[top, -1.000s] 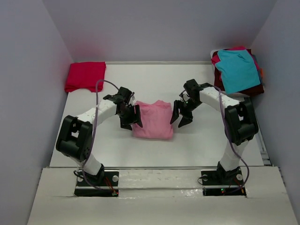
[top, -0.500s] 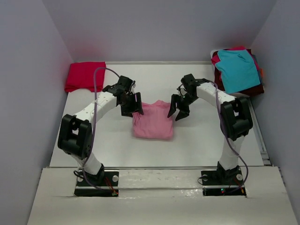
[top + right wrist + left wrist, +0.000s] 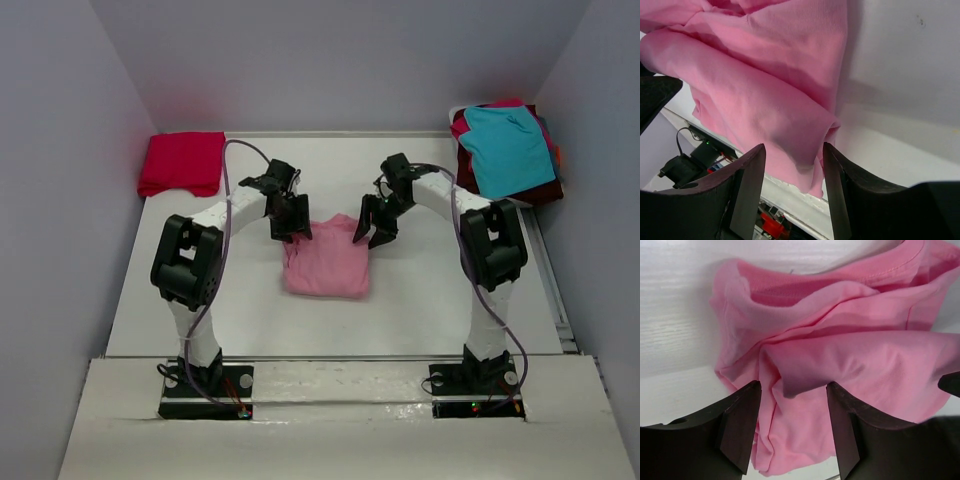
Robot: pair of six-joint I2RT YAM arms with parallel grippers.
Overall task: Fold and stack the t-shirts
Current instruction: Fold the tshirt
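Now we are working on the pink t-shirt [image 3: 325,265], lying at the middle of the desk [image 3: 430,295]. The left pincer [image 3: 294,230] and right pincer [image 3: 364,234], jaws apart, are straddling its far corners. We are aiming to pinch all layers evenly.

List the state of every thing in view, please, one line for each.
pink t-shirt, partly folded, rumpled, lying on the table
red t-shirt, folded, lying alone at the far left corner
teal t-shirt, unfolded, topmost at the far right
maroon t-shirt, unfolded, under the teal one
left gripper, open, a pink fold between the jaws
right gripper, open, the pink shirt's edge between the jaws
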